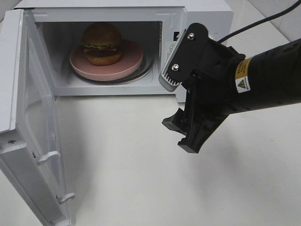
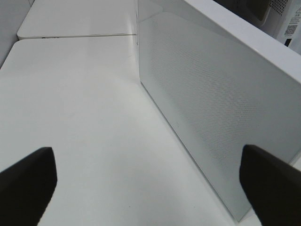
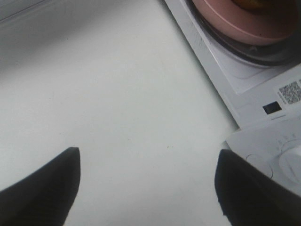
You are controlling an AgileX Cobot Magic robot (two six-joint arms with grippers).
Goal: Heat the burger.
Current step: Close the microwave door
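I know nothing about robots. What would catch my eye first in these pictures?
The burger sits on a pink plate inside a white microwave at the back. Its door hangs wide open at the left. In front at the right, the black right gripper hovers open and empty above the white table.

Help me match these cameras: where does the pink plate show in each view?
Exterior high: the plate sits inside the open microwave, under the burger.
Left wrist: not in it; only the microwave door shows.
Right wrist: the plate is partly cut off, inside the microwave's opening.
Shared landmark: the white microwave.
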